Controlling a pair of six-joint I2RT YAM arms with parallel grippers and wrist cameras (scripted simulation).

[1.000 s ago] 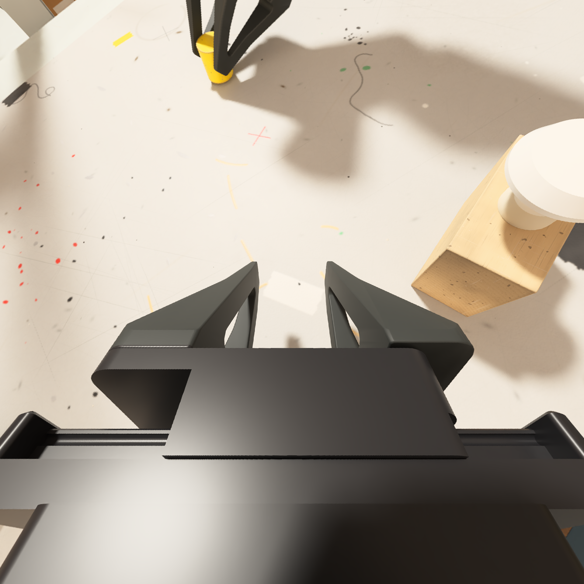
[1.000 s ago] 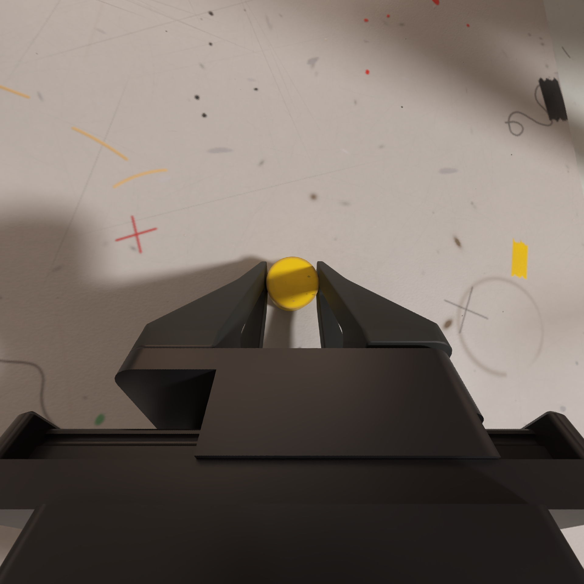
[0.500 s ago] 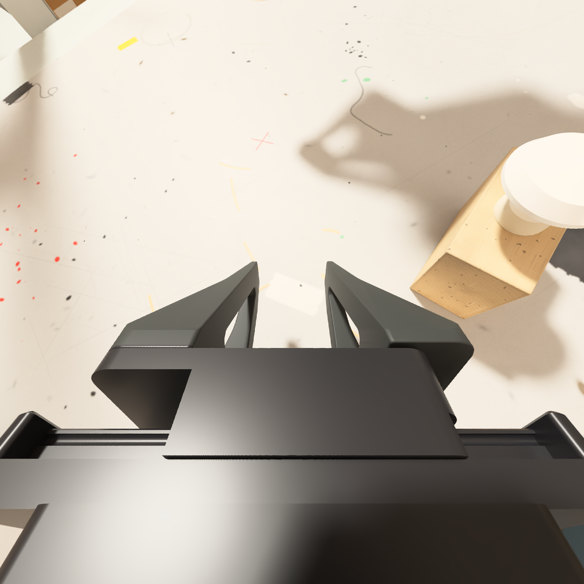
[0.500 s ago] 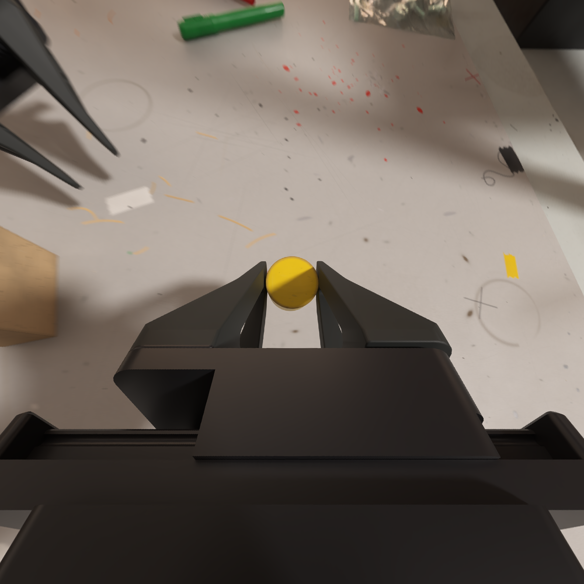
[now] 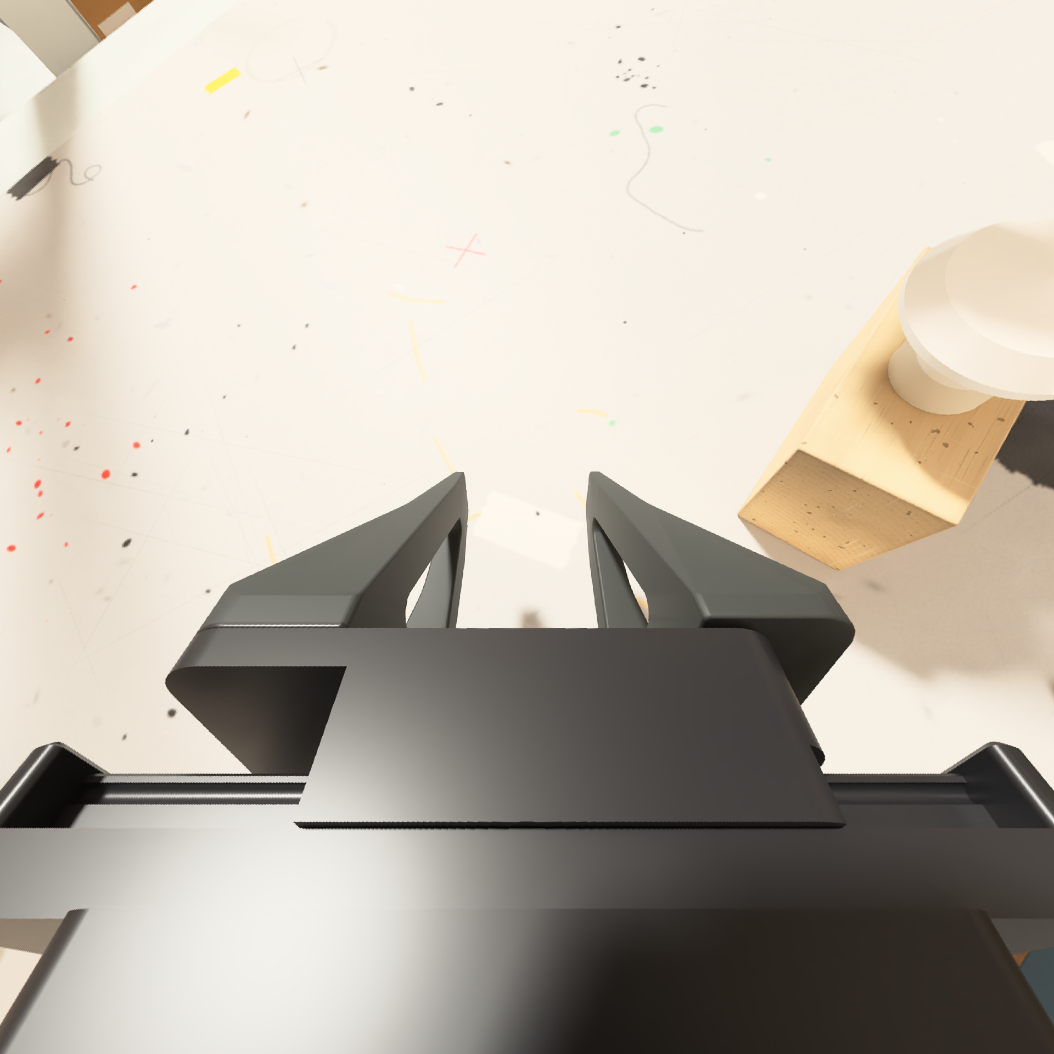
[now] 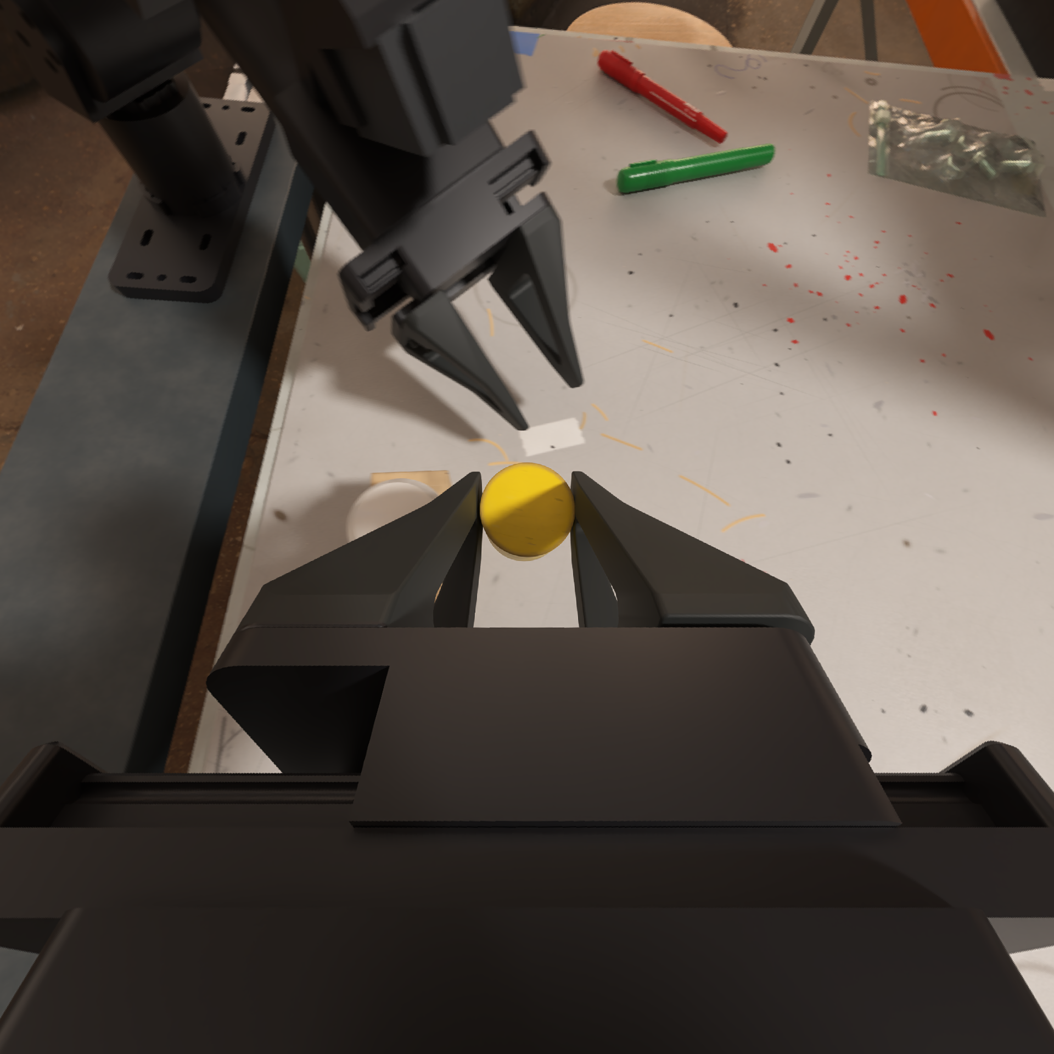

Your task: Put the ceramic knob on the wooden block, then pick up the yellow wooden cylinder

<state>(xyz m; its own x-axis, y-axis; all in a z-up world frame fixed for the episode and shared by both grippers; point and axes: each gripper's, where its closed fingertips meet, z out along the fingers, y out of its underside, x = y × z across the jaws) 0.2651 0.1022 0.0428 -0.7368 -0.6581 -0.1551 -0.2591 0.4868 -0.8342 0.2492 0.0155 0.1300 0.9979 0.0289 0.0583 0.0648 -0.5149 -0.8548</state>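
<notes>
The white ceramic knob [image 5: 986,325] stands on the light wooden block [image 5: 872,456] at the right of the left wrist view. My left gripper [image 5: 526,479] is open and empty, to the left of the block and above the table. My right gripper [image 6: 526,479] is shut on the yellow wooden cylinder [image 6: 526,509] and holds it well above the table. In the right wrist view the knob [image 6: 388,505] and block [image 6: 410,478] show partly behind my left finger, and the left gripper [image 6: 550,408] hangs open beyond them.
A red marker [image 6: 661,97], a green marker [image 6: 696,168] and a clear bag of screws [image 6: 952,151] lie at the far side of the table [image 6: 798,513]. The left arm's base plate [image 6: 171,239] stands on a dark rail beside the table's left edge.
My right gripper has risen and tilted up with the yellow cylinder in it, so more of the table and the left arm show. Its shadow has left the left wrist view.
</notes>
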